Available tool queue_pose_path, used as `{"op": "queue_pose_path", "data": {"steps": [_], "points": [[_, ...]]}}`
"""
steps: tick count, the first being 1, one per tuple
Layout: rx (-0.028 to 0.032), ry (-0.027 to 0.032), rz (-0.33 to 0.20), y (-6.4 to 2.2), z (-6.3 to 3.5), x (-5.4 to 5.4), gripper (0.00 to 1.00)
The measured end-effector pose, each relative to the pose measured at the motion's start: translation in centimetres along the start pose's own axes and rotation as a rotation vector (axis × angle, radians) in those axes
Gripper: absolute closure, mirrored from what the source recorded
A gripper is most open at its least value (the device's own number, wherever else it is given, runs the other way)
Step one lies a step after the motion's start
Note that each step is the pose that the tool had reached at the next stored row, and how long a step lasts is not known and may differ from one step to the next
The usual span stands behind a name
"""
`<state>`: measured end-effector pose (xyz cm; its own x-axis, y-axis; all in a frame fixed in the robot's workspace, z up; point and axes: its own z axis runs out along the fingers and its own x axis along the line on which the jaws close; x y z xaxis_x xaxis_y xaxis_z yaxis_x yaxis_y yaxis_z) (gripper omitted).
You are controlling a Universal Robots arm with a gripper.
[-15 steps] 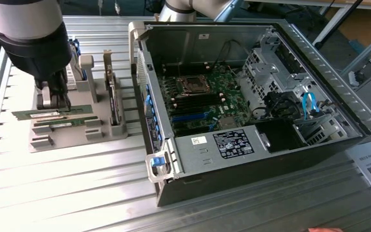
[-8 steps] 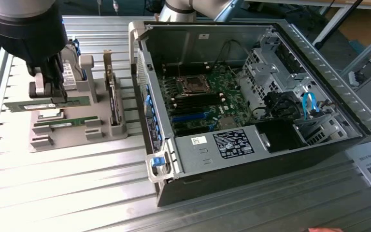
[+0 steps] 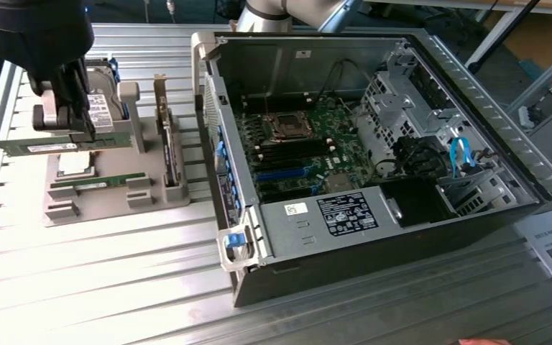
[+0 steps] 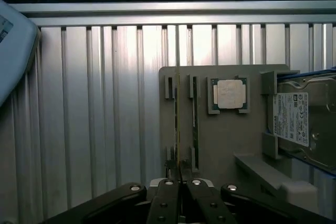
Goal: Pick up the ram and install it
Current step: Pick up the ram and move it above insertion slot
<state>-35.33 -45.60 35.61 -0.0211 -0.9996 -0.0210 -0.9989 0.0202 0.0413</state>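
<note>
Tool: the tool (image 3: 69,134) (image 4: 181,195) is pressed together on the ram, pinching the stick's top edge between its fingers.
Ram: the ram (image 3: 37,147) (image 4: 178,124) hangs level from the tool, well above the grey holder and well apart from the computer case.
Second stick: a second stick (image 3: 98,184) (image 4: 195,124) alike sits in its slot on the holder, below the held one.
Grey holder: the grey holder (image 3: 113,208) (image 4: 220,145) lies on the slatted worktop (image 3: 113,280) (image 4: 105,103) and carries a processor chip (image 3: 75,170) (image 4: 231,94), an upright expansion card (image 3: 167,144) and a hard drive (image 3: 106,93) (image 4: 302,121).
Computer case: the computer case (image 3: 372,215) lies open at the exterior view's right of the holder, its motherboard (image 3: 295,144) exposed.
</note>
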Motion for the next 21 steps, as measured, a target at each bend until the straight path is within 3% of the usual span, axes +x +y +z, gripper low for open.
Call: {"op": "queue_pose_path", "data": {"steps": [15, 21], "points": [[0.0000, 0.0000, 0.000, 0.14, -3.70, -0.1, 0.88], [-0.0001, 0.0001, 0.000, 0.12, -3.71, -0.1, 0.88]]}}
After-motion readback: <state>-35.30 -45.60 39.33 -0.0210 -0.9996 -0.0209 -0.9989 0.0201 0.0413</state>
